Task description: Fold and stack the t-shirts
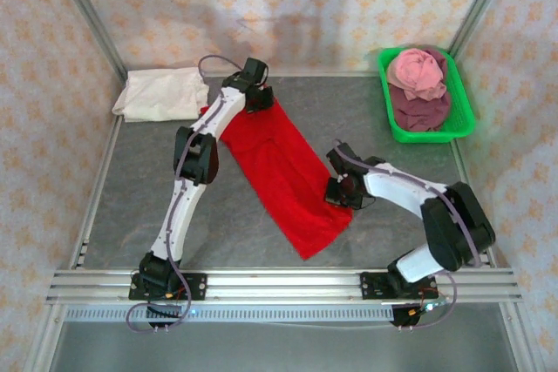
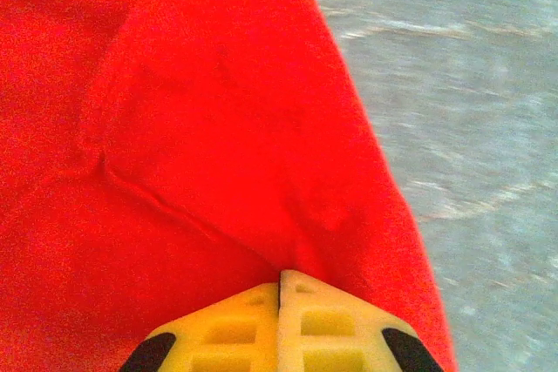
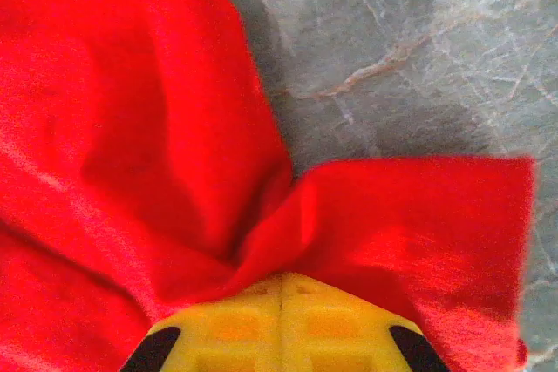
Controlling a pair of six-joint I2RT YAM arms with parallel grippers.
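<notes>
A bright red t-shirt (image 1: 283, 172) lies in a long diagonal strip across the middle of the grey table. My left gripper (image 1: 258, 98) is shut on its far upper end; in the left wrist view the yellow fingers (image 2: 280, 278) meet on the red cloth (image 2: 200, 137). At the strip's right edge, my right gripper (image 1: 338, 191) is shut on a pinched fold of the red cloth (image 3: 174, 145), which bunches up around the closed jaws (image 3: 281, 278). A folded cream-white t-shirt (image 1: 161, 93) rests at the back left. Pink (image 1: 418, 71) and dull maroon (image 1: 421, 111) shirts are heaped at the back right.
A green plastic tray (image 1: 465, 121) at the back right holds the pink and maroon shirts. Patterned walls and metal rails close in the table on three sides. Bare grey tabletop (image 1: 131, 206) lies left of the left arm and in front of the tray.
</notes>
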